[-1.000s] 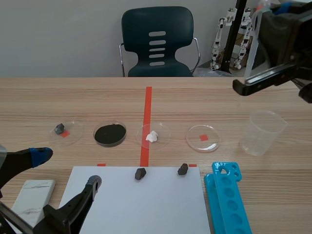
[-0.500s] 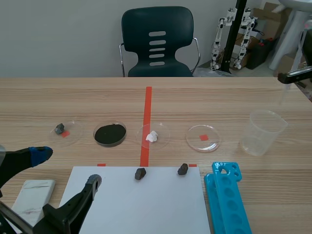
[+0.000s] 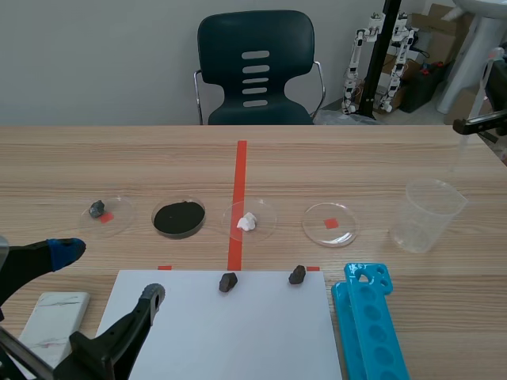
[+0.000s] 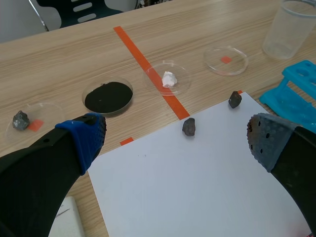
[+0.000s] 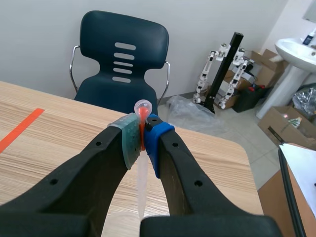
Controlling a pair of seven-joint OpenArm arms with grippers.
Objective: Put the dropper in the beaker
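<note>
The dropper (image 5: pixel 141 150), a clear plastic tube with a reddish bulb, is pinched upright in my right gripper (image 5: pixel 142 134), high above the table's far right corner. In the scene view only a black piece of the right arm (image 3: pixel 480 123) shows at the right edge, above and behind the clear plastic beaker (image 3: pixel 426 214). The beaker (image 4: pixel 295 27) stands upright and looks empty. My left gripper (image 4: pixel 173 143) is open well above the table at the near left (image 3: pixel 110 275), over the white paper, with nothing between its fingers.
Four petri dishes sit in a row: grey stone (image 3: pixel 103 210), black powder (image 3: pixel 179 218), white lump (image 3: pixel 249 221), empty one (image 3: pixel 330 224). Two dark stones (image 3: pixel 228 282) (image 3: pixel 297 275) lie on the white paper (image 3: pixel 226 332). A blue tube rack (image 3: pixel 368 321) lies near the beaker.
The right arm with the dropper has swung to the right, from above the beaker almost out of the scene view. Over the last half second it barely shifted. The left arm has not moved.
</note>
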